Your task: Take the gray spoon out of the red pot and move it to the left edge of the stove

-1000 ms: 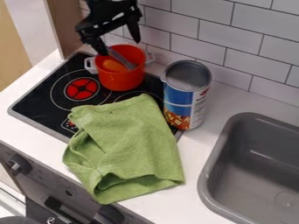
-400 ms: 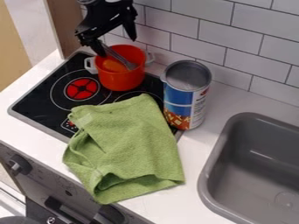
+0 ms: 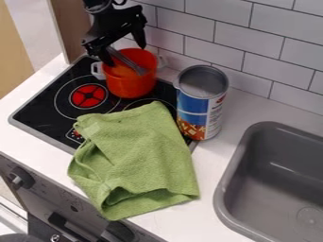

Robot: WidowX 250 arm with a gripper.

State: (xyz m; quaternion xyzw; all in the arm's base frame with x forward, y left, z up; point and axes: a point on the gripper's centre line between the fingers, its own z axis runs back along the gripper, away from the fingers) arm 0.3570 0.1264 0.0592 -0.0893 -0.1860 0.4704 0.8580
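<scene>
The black gripper [image 3: 127, 53] hangs open over the orange-red pot [image 3: 131, 86] at the upper left, one finger by the pot's left rim and the other above its back side. A grey metal utensil [image 3: 128, 62] leans in the pot, its upper end between the fingers; whether they touch it I cannot tell. Something orange lies inside the pot, partly hidden. The pot has pale grey handles and stands at the back of the black stove top [image 3: 39, 112].
Right of the pot stands a blue and white can [image 3: 200, 108] with a grey top. A crumpled green cloth [image 3: 140, 158] covers the stove's front right corner and part of the counter [image 3: 174, 224]. The grey sink [image 3: 277, 189] is at right, the tiled wall [image 3: 265, 28] behind.
The gripper has come down a little toward the pot, its fingers now lower around the utensil's upper end. Pot, can and cloth have stayed in place.
</scene>
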